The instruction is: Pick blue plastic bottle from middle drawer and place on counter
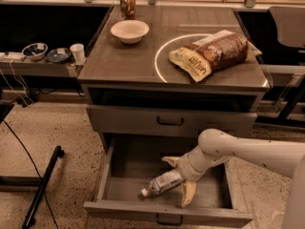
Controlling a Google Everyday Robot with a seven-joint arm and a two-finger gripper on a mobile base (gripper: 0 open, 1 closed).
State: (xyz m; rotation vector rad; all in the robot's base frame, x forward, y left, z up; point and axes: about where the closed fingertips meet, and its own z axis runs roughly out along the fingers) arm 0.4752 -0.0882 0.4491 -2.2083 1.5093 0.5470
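Observation:
The blue plastic bottle (163,182) lies on its side in the open middle drawer (114,190), white cap pointing front-left. My gripper (180,179) is down in the drawer at the bottle's base end, open, with one pale finger (170,160) behind the bottle and the other finger (188,194) in front of it. The bottle's base sits between the fingers. The white arm (248,149) comes in from the right. The counter (124,56) above carries a thin white circle outline.
On the counter stand a white bowl (129,31), a brown-filled jar (127,5) and a snack bag (212,53) lying across the circle. A shut shallower drawer (170,120) is above the open one. A side shelf at left holds bowls (35,50) and a cup (76,53).

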